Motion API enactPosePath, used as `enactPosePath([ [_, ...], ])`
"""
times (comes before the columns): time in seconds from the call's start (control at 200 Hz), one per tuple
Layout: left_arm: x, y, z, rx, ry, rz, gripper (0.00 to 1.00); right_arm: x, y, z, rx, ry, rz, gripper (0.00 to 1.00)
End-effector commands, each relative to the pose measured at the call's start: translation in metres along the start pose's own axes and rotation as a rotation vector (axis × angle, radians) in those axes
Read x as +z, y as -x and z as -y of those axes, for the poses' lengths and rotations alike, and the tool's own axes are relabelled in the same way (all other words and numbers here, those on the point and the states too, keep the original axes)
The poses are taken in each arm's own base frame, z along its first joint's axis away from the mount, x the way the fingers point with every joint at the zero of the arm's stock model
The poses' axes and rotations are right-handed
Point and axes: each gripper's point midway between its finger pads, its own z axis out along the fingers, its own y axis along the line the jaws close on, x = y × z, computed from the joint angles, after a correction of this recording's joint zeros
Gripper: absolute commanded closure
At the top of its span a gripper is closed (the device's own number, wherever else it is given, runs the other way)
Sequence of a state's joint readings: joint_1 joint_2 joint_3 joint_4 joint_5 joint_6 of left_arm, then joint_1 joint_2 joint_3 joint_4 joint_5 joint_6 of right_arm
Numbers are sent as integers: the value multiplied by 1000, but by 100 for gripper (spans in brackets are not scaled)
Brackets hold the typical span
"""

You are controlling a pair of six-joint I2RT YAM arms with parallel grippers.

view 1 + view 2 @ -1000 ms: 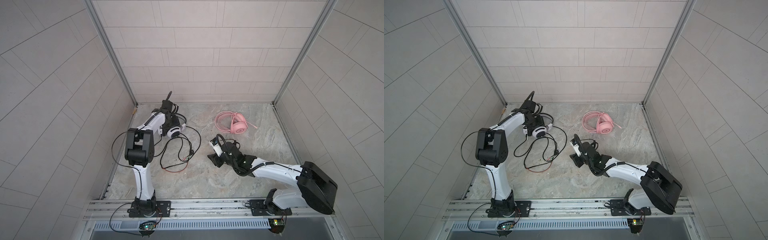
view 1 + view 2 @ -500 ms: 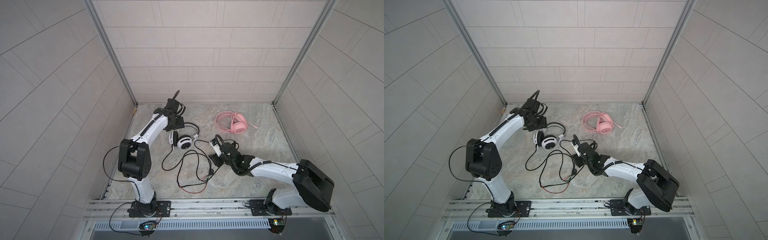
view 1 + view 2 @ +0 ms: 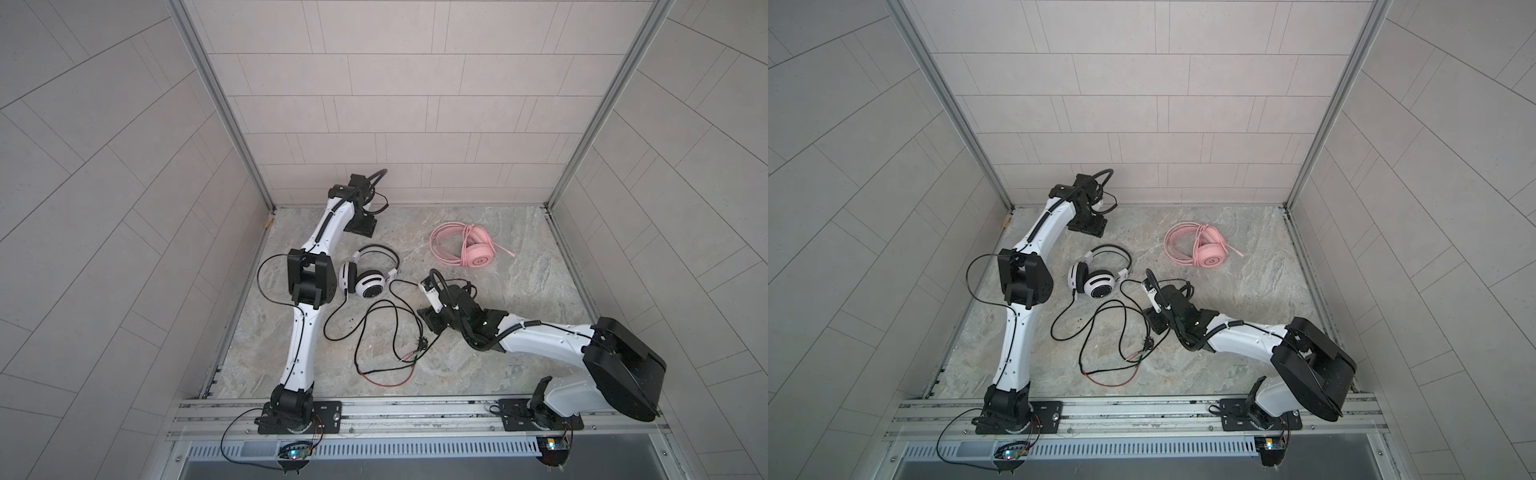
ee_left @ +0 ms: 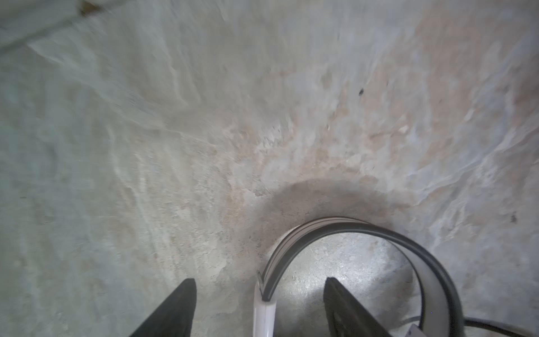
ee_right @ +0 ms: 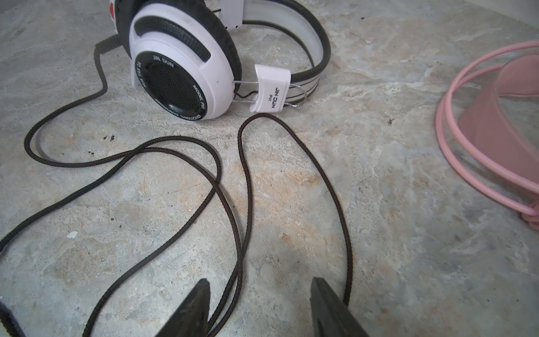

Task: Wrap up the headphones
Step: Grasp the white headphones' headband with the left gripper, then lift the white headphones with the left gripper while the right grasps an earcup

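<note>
Left arm [image 3: 328, 224] outstretched, tool [image 4: 259, 279] apparently open

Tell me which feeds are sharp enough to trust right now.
Left wrist view: table streaked with blur, only the white-and-black headset fairly sharp, a dark shadow arc beyond it. Right wrist view: crisp, print on the ear cup legible; pink headset softer at the edge. Both top views: even light, no glare, wall lines straight.
</note>
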State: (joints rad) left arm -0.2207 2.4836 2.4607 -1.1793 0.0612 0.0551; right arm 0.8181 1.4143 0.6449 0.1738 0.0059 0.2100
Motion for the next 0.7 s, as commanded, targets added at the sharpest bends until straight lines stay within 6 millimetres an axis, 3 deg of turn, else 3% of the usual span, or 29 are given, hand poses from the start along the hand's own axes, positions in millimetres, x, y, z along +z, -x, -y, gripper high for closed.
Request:
enactPosePath([
  [0.0,7,-25,4,36,-50,-109,27,1,7,-2,1,0,8,43],
  [0.2,33,-33,12,16,-89,-145,33,2,6,-1,2,-2,3,43],
  [0.295,36,-35,11,-9,-77,-156,42,3,7,-1,2,-3,5,43],
  [0.36,35,-34,5,-31,-51,-151,57,3,7,-1,1,-2,5,43],
  [0.696,32,-52,-23,-217,-36,-160,86,6,5,-6,6,22,-4,43],
])
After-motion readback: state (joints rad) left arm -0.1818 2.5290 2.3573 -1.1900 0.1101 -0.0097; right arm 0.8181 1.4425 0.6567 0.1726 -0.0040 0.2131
